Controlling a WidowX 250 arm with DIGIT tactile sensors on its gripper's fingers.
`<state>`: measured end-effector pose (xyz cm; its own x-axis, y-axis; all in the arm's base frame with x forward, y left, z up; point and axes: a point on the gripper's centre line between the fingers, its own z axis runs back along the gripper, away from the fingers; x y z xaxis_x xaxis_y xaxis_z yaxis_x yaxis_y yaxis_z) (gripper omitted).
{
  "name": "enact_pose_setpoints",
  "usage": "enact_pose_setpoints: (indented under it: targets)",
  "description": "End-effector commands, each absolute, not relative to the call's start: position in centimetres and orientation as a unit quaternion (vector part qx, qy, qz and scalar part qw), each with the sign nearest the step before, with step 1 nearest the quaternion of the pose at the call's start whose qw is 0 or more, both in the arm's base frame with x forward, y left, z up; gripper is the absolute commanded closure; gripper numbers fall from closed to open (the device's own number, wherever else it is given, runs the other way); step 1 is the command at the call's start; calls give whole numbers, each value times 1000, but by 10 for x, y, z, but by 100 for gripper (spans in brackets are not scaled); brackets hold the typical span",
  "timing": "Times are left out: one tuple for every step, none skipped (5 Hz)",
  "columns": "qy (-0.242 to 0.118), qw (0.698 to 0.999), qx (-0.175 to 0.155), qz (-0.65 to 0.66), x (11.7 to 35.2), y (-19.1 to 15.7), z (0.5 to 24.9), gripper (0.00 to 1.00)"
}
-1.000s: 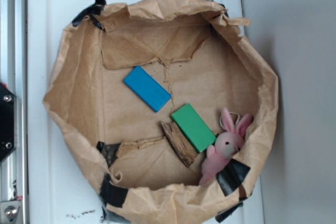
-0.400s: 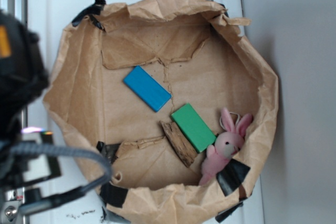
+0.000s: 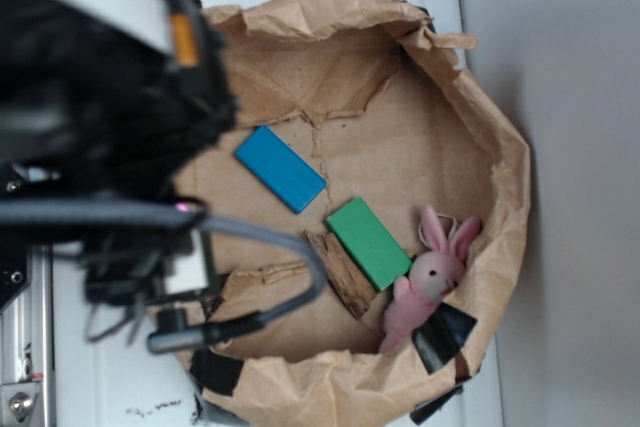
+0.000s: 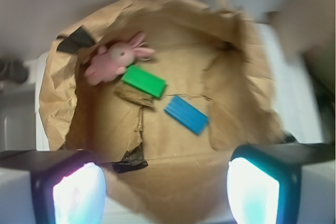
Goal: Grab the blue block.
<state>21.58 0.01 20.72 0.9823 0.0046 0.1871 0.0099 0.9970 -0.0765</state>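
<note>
White table (image 3: 100,387) under a crumpled brown paper bag (image 3: 500,147) opened into a shallow bowl, patched with black tape; grey wall to the right.

Exterior view: my arm (image 3: 100,97) fills the left side, a dark blur with a grey cable looping below it. My hand itself cannot be made out here. Blue block (image 3: 281,169) lies flat on the paper floor, left of centre, set diagonally, nothing touching it. Green block (image 3: 368,243) sits lower right of it, near but apart. Brown wood piece (image 3: 340,273) lies along the green block's lower left edge, touching or almost. Pink plush rabbit (image 3: 432,277) leans against the bag wall to the right of the green block.

Wrist view: my hand (image 4: 165,184) wide open, holding nothing, touching nothing; fingers (image 4: 73,192) at the bottom corners, above the bag's near rim. Blue block (image 4: 186,114) between them but further off, on the bag floor. Green block (image 4: 144,81), wood piece (image 4: 134,96) and rabbit (image 4: 113,59) beyond, upper left. View is blurred. No writing or labels readable.
</note>
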Motion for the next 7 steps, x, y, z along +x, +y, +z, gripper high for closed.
enact_pose_setpoints:
  targets:
    - [-6, 971, -106, -216, 231, -7, 150, 0]
    - [-6, 971, -106, -216, 231, -7, 150, 0]
    - [-6, 971, -106, -216, 231, -7, 150, 0]
    - [-6, 971, -106, -216, 231, -7, 150, 0]
    - [-60, 962, -86, -254, 245, -2, 118, 0]
    - [-87, 948, -76, -296, 256, 5, 90, 0]
    - [-87, 936, -66, -336, 255, 9, 65, 0]
